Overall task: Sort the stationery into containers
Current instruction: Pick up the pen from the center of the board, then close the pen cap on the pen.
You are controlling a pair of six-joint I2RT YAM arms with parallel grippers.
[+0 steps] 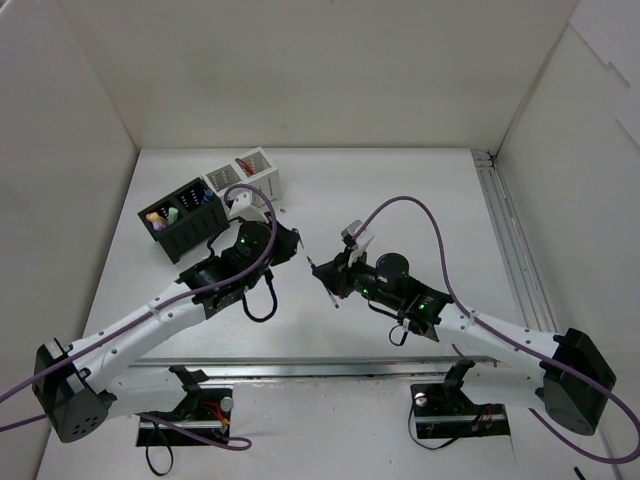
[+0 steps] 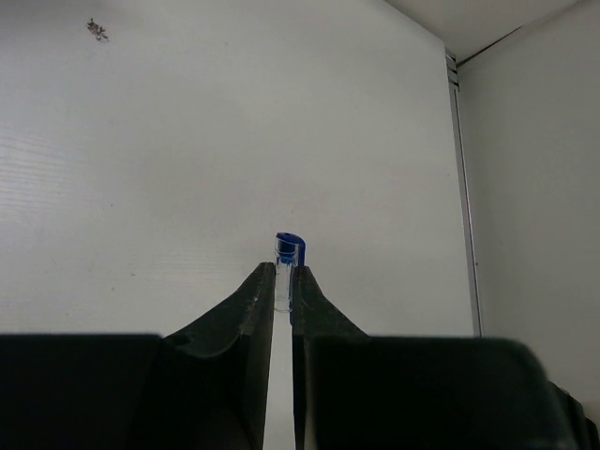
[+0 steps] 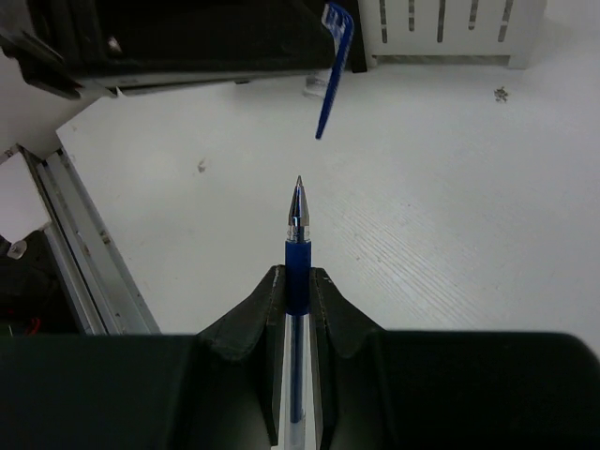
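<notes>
My right gripper is shut on a clear-blue pen, whose bare metal tip points forward past the fingertips; the pen also shows in the top view. My left gripper is shut on the pen's clear cap with a blue clip, held above the table. In the right wrist view the cap's blue clip hangs from the left gripper, just beyond the pen tip and apart from it. The black organiser and the white mesh organiser stand at the back left, both holding stationery.
A metal rail runs along the table's right side and another along the near edge. The white organiser's slotted wall shows beyond the cap. A small speck of debris lies on the table.
</notes>
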